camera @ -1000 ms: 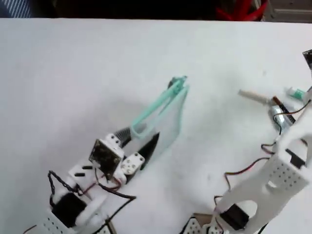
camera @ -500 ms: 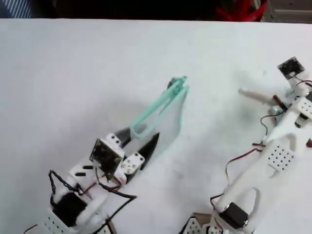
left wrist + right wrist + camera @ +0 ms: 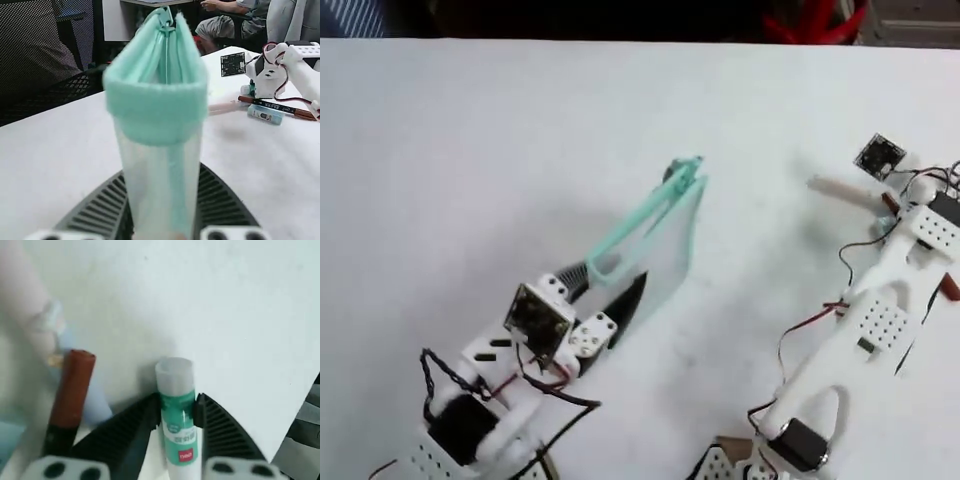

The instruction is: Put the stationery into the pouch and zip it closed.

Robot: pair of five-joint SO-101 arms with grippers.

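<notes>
Table (image 3: 470,120): glue stick (image 3: 176,415) lengthwise between right fingers (image 3: 222,422), cap outward.

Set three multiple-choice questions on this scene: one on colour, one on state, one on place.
1. The zip band of the pouch is: A red; B mint green; C black.
2. The pouch's mouth is: A open; B zipped shut; C folded flat.
3. The glue stick is: A inside the pouch; B standing alone, untouched; C between the jaws of the right gripper.
Answers: B, the band shows green; A, its sides stand apart in the left gripper; C, the jaws press its sides.
</notes>
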